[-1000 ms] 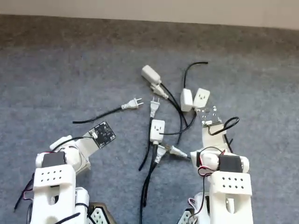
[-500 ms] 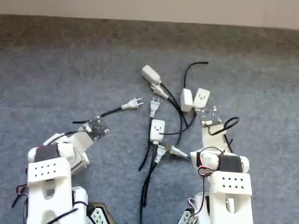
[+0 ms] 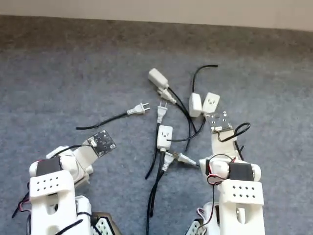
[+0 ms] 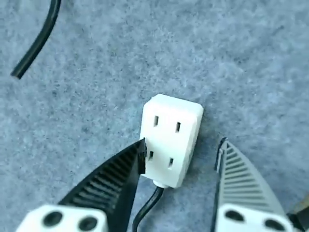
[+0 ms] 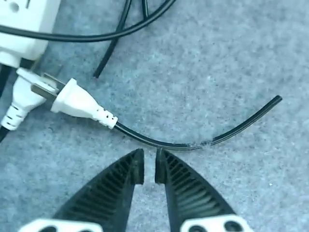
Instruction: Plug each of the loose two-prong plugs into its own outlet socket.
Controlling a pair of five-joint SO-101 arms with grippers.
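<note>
Grey carpet surface (image 3: 58, 73) carries plugs lying loose, one loose plug (image 3: 139, 108) well apart from any socket, so most of the task seems left. On the left gripper (image 4: 182, 145) the jaws stand wide either side of a white outlet (image 4: 170, 130), gripping nothing; the right gripper (image 5: 149, 154) has jaws almost closed, empty, near another plug (image 5: 79, 101).

Outlet socket (image 5: 29, 17) (partly) cropped off

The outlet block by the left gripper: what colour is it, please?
The outlet block is white, clearest in left wrist view.
</note>
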